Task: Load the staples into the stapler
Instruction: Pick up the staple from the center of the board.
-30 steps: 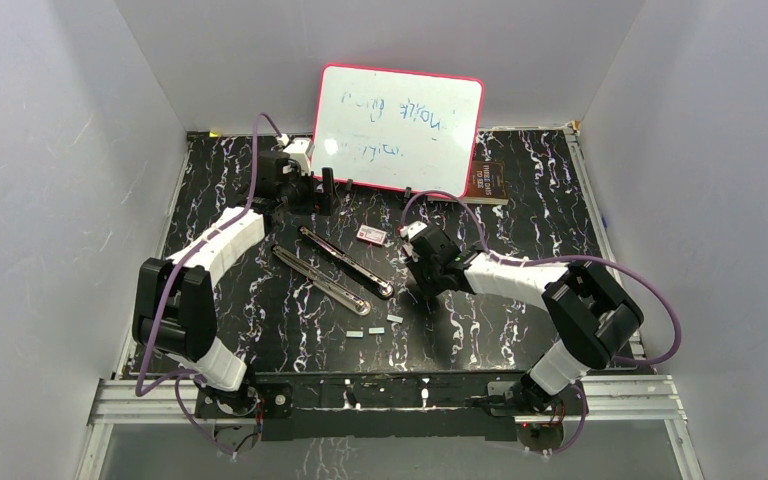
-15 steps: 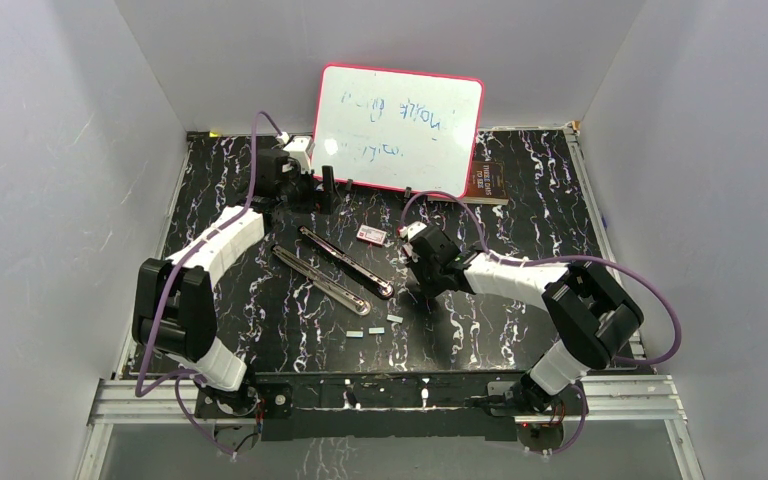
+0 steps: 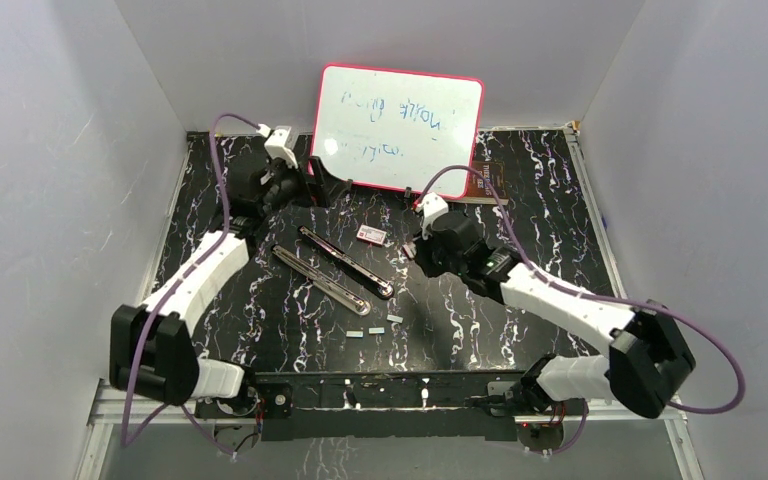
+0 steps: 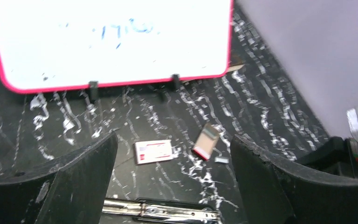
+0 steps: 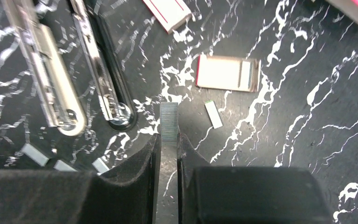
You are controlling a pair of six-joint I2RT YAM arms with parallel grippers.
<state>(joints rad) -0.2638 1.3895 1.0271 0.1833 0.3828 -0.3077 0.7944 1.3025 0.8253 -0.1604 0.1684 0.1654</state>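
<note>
Near stapler (image 5: 103, 70) tip, right pincer (image 5: 168, 140) grips staples (image 5: 168, 121).

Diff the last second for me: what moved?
Right arm swung its elbow outward and raised the right gripper, which pinches a staple strip. Left arm drew its elbow back; left gripper open, empty. Stapler, small box and loose strips stayed put.

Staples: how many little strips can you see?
5 staple strips. One is pinched in the right gripper, one lies beside the small tray, three lie together near the stapler. More may be hidden.
</note>
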